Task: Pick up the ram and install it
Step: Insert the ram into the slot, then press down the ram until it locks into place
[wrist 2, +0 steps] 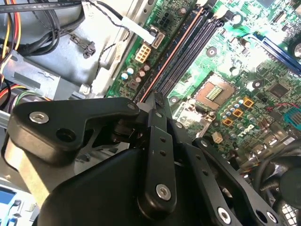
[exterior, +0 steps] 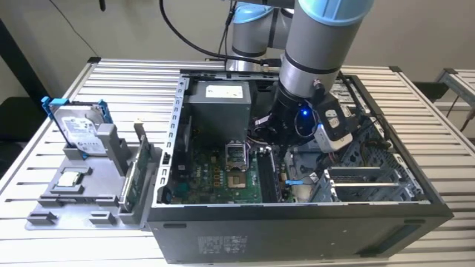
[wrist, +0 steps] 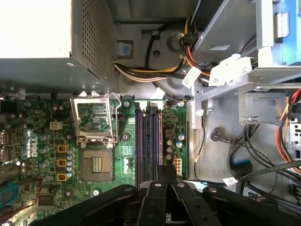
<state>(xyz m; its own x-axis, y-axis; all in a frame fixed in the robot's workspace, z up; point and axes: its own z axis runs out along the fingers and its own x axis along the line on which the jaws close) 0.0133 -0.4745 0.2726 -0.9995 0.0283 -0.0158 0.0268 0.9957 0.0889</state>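
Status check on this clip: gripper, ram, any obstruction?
Gripper fingers shut, low over memory slots. Ram looks seated in a slot. Cables lie off to the side.

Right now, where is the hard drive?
In the exterior view, the hard drive stands on the grey rack at the view's left, outside the computer case.

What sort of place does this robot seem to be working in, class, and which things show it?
Probably a computer assembly test bench: an open computer case lies on a slatted metal table, a grey parts holder carries a hard drive, and the gripper hangs over the motherboard's memory slots.
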